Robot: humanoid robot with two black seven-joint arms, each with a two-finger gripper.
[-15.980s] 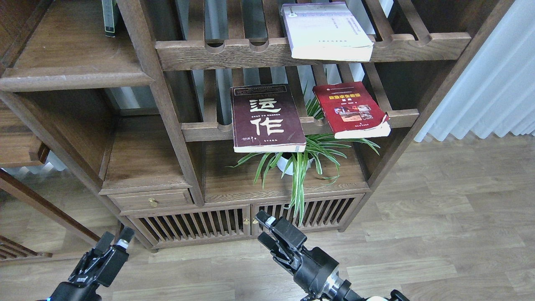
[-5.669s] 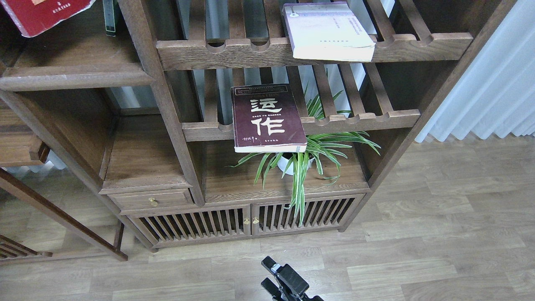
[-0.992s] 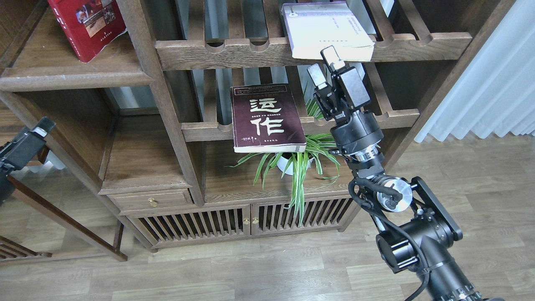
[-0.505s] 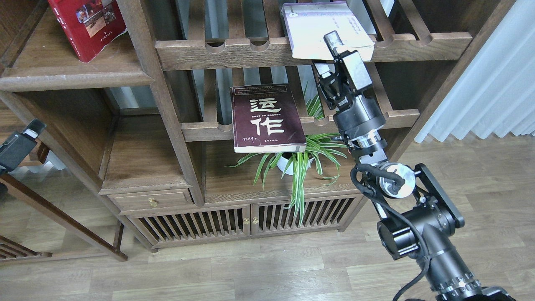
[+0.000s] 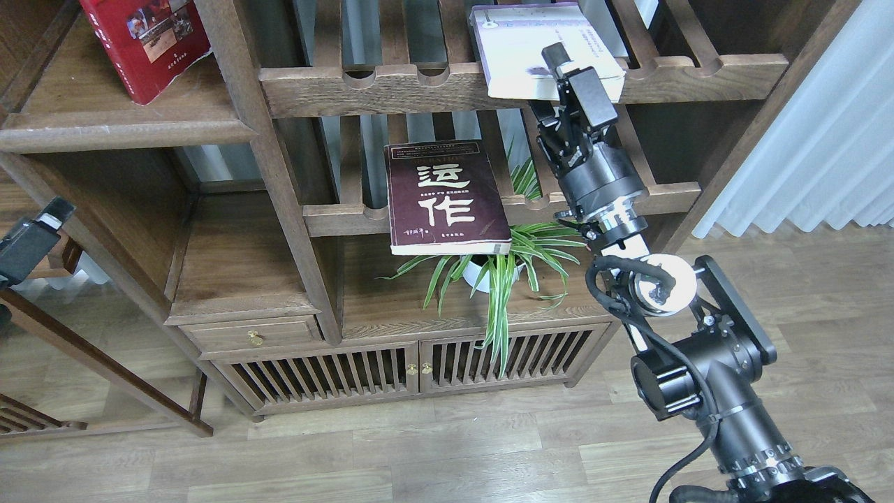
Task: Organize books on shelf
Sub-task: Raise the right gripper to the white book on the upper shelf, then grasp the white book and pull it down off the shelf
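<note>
Single view only: head camera, high vantage, facing forward and tilted down at bookcase [image 5: 293, 209]. Mid range; bookcase fills upper and centre frame, top cut off by frame edge. Wood floor [image 5: 419, 454] below bookcase, along bottom of frame. White curtain [image 5: 810, 140] right of bookcase, at right edge. Potted plant [image 5: 503, 265] inside bookcase, near frame centre. Right arm [image 5: 691, 377] enters from bottom right, crossing in front of bookcase's right side. No second view, no overlap to report.
</note>
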